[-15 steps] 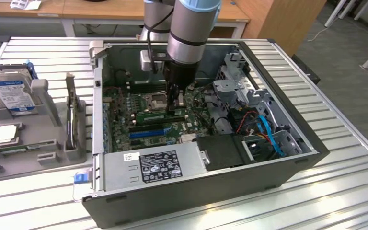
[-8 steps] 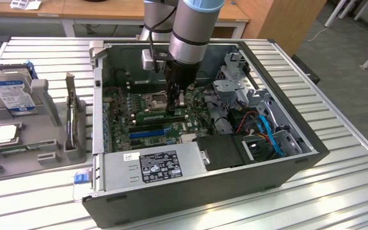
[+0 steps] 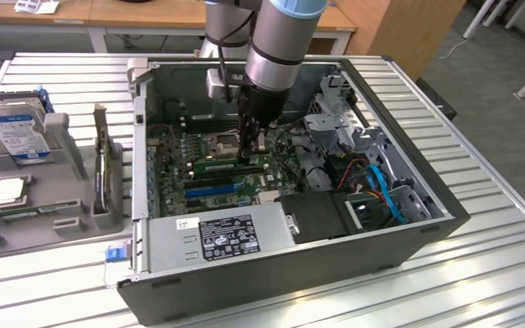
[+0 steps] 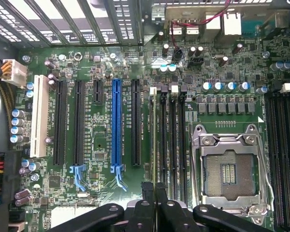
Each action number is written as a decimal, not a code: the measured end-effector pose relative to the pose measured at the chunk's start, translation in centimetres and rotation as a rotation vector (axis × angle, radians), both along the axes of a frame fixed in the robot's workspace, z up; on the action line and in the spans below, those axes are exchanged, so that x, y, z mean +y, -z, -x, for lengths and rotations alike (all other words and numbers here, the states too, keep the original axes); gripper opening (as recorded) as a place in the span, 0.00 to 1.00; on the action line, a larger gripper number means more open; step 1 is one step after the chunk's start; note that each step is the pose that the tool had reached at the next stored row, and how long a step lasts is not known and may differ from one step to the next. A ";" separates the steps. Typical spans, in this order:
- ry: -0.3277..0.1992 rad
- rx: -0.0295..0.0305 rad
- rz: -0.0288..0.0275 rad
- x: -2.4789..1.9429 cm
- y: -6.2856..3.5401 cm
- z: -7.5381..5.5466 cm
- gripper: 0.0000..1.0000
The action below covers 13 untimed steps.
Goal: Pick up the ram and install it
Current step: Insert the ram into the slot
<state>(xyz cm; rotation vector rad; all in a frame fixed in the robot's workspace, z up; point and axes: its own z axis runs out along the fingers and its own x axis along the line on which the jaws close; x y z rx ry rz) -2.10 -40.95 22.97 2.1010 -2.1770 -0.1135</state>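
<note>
The pincer (image 3: 251, 147) pinches the ram (image 3: 229, 165) straight under it. The ram's long side lines up with the memory slots (image 4: 163, 140).

This looks like a robotics lab: an open computer case (image 3: 272, 290) on a ribbed metal worktop (image 3: 500, 273), wooden desks (image 3: 144, 12) far behind.

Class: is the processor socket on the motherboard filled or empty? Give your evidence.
Empty. The processor socket shows its bare contact grid, and no chip sits in it.
</note>
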 end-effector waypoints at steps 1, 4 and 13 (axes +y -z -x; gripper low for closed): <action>0.000 0.0059 0.0000 0.00 0.00 -0.1 0.12; 0.000 0.0123 0.0001 0.00 -0.01 -0.2 0.12; 0.000 0.0124 -0.0001 0.00 0.00 -0.3 0.12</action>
